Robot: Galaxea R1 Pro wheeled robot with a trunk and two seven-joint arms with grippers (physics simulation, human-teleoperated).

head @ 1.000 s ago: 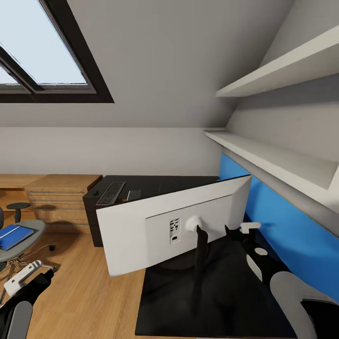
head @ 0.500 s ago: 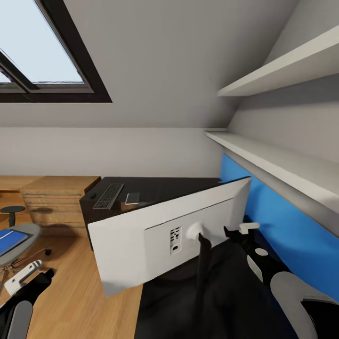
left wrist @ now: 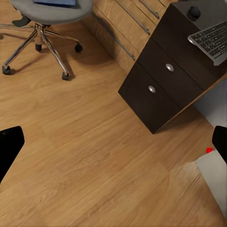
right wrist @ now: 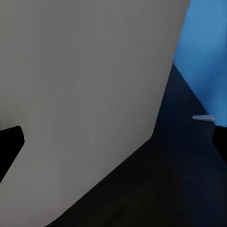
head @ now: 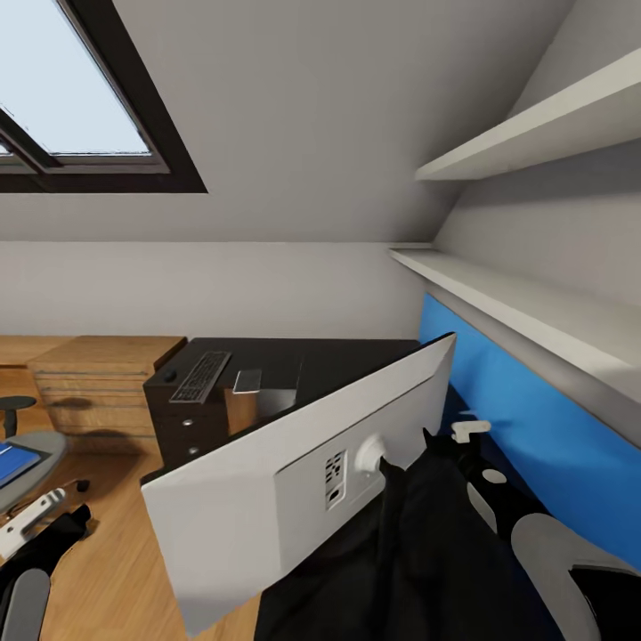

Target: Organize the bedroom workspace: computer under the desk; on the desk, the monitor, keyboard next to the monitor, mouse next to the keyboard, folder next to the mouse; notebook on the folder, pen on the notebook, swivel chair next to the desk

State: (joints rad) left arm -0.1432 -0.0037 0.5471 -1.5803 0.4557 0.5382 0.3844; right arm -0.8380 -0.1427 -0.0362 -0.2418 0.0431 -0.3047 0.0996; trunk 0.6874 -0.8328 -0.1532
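On the desk (head: 294,365), the turned monitor (head: 294,485) is seen just beside the right gripper (right wrist: 116,137), whose jaws are spread, perhaps not touching it.

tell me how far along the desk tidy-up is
Done: keyboard lies on the dark desk. In hand: the monitor stands upright but turned on the desk, the right gripper close behind it. Left: the blue folder sits on the swivel chair; notebook, pen and chair placement follow.

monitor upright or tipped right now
Upright. In the head view the monitor shows its white back, turned at an angle on its stand, its left corner reaching past the desk edge.
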